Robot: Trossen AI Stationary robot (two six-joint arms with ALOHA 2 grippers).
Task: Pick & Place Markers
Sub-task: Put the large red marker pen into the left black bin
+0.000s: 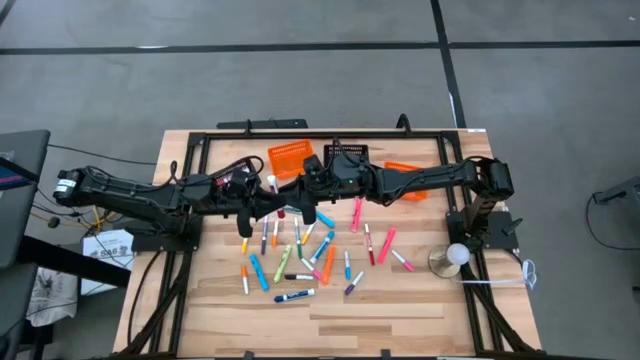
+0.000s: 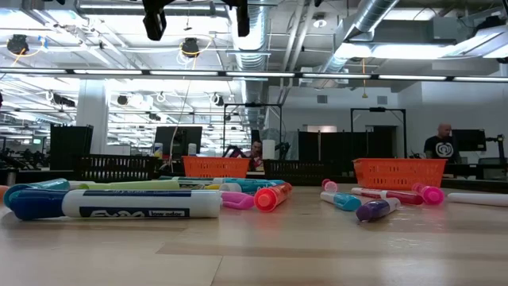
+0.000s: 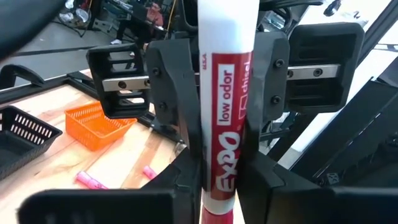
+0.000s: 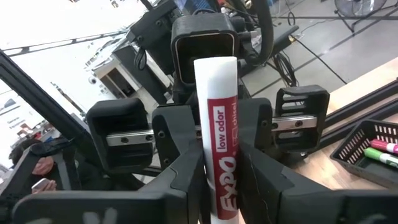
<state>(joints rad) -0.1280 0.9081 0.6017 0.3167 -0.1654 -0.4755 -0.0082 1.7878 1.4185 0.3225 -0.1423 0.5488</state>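
Observation:
A white marker with a red EXPO label (image 3: 225, 118) (image 4: 219, 143) hangs high above the table's middle, roughly upright, between my two grippers, which face each other. My left gripper (image 3: 221, 190) reaches in from the table's left and my right gripper (image 4: 221, 183) from the right; they meet at about (image 1: 288, 195). Each is shut on this marker. Many more markers (image 1: 300, 255) in pink, orange, green and blue lie flat on the wooden table below; the low view shows them (image 2: 262, 195) lying on their sides. My left gripper pinches the marker's labelled barrel (image 3: 219, 180) between its two fingers, near the red lower end. The fingers come level from the table's left and lie across the marker. The marker is lifted clear of the table. My right gripper pinches the same labelled barrel (image 4: 219, 174) between its two fingers, from the opposite side. Its fingers (image 3: 180, 99) come level from the table's right and lie across the marker. The white end (image 4: 214, 71) sticks up above the fingers.
At the table's far edge stand an orange basket (image 1: 290, 158), a black basket (image 1: 348, 155) and another orange basket (image 1: 405, 180). A white round object on a stand (image 1: 455, 255) sits near the right edge. A person (image 2: 440, 147) stands in the room behind.

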